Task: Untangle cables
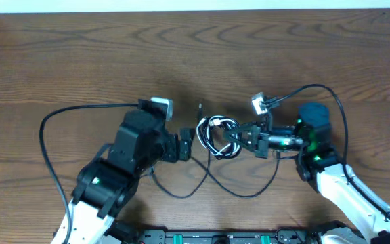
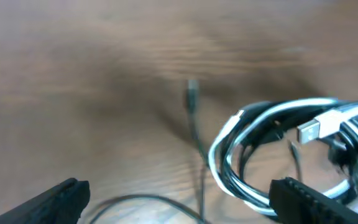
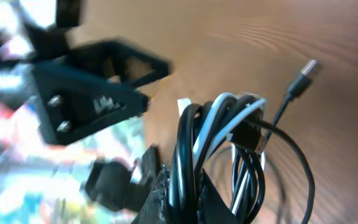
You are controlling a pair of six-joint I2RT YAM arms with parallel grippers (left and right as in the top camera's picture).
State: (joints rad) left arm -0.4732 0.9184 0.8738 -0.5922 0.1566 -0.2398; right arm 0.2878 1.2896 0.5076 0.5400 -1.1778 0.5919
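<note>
Task judged barely begun: black-and-white cable coil (image 1: 217, 137) not yet untangled, clamped by closed right gripper (image 1: 238, 139). Left gripper (image 1: 186, 144) held wide open, empty. One black cable (image 2: 197, 140) seen partly loose.

Bare tabletop (image 1: 114, 54) is lying open across the far side. The cables (image 1: 215, 127) are filling the gap between left pincer (image 1: 189, 144) and right pincer (image 1: 233, 137), with loose strands (image 1: 246, 195) trailing toward the arms.

No lettering, label, brand, number or sign can be read in any view.
</note>
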